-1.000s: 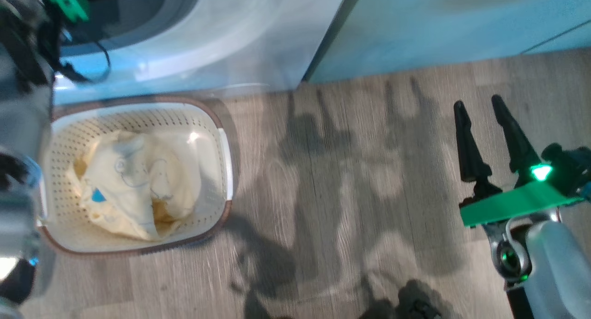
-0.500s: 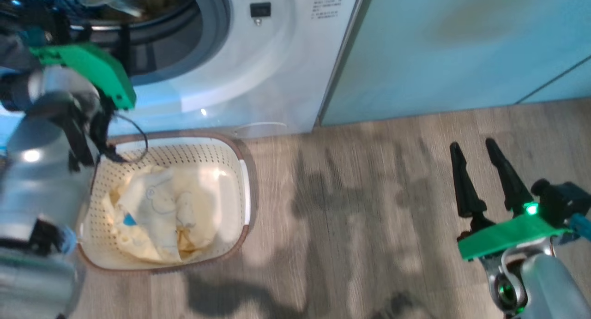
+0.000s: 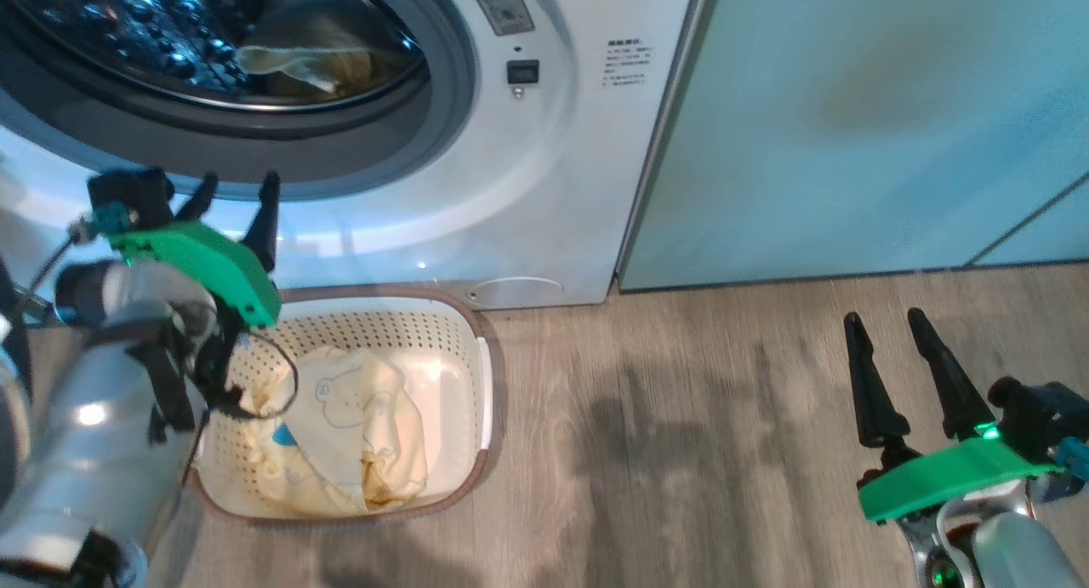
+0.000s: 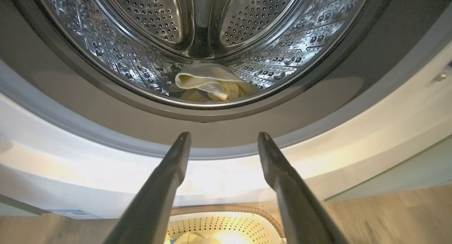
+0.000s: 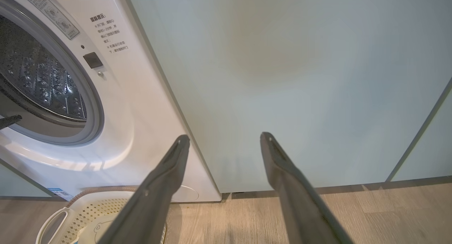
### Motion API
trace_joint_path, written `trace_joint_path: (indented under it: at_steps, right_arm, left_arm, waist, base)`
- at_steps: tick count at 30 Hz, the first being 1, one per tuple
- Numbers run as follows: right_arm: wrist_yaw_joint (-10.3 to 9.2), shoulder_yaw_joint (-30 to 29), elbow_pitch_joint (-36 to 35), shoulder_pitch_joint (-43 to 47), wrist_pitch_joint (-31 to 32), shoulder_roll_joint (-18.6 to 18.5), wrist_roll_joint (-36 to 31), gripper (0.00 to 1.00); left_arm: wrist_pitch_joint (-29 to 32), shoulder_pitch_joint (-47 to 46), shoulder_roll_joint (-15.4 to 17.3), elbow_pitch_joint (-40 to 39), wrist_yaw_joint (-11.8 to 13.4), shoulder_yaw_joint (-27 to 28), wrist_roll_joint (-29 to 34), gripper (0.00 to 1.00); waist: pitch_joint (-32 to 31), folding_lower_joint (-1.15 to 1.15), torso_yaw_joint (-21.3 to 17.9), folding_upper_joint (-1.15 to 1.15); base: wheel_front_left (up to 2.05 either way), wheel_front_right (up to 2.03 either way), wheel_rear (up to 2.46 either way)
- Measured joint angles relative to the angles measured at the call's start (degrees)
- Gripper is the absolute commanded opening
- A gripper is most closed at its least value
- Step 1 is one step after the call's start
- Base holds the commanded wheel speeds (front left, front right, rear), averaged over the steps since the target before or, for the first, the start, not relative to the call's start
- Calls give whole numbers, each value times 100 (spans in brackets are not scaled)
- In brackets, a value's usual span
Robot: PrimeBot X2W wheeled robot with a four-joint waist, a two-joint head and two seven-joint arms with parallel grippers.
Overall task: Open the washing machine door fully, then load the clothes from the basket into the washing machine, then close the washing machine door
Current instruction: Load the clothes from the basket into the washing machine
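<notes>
Silver arms, green brackets, dark pointed fingers.

The left end effector (image 3: 239, 184) and the right end effector (image 3: 882, 317) each carry two long matte black fingers (image 4: 167, 180) that taper from a broad base to a narrow rounded tip. Behind each pair sits a flat bright green plastic bracket (image 3: 200, 265) on a black mount. The glossy silver-grey cylindrical forearm (image 3: 85, 435) on the left has a thin black cable (image 3: 293, 377) looping from its wrist and a small teal connector (image 3: 109, 218). On the right wrist a small green light (image 3: 987, 432) glows near a polished metal ring (image 3: 919, 541) lit green within.
</notes>
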Motion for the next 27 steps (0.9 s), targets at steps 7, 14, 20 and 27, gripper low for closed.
trace_joint_path:
  at_steps: [7, 14, 20, 27]
  right_arm:
    - [0, -32, 7, 93, 0, -7, 32, 100]
    - [0, -48, 12, 281, 0, -9, 32, 100]
    - [0, -90, 14, 406, 0, -8, 32, 100]
    - [0, -118, 22, 687, 0, -4, 32, 100]
  left_arm:
    - [-16, 817, 5, -917, 3, 533, 44, 100]
    - [-26, 1834, -23, -1750, 5, 1221, 372, 100]
    - [-43, 2653, -204, -2375, 3, 1815, 664, 100]
    - [-43, 3466, -374, -2784, 2, 2216, 843, 100]
  waist:
    - [-261, 0, 138, 0]
    - [-481, 0, 192, 0]
    - [-714, 0, 214, 0]
    - [-999, 0, 267, 0]
  base:
    - [0, 0, 0]
    - [0, 0, 0]
    - [0, 0, 0]
    - [0, 0, 0]
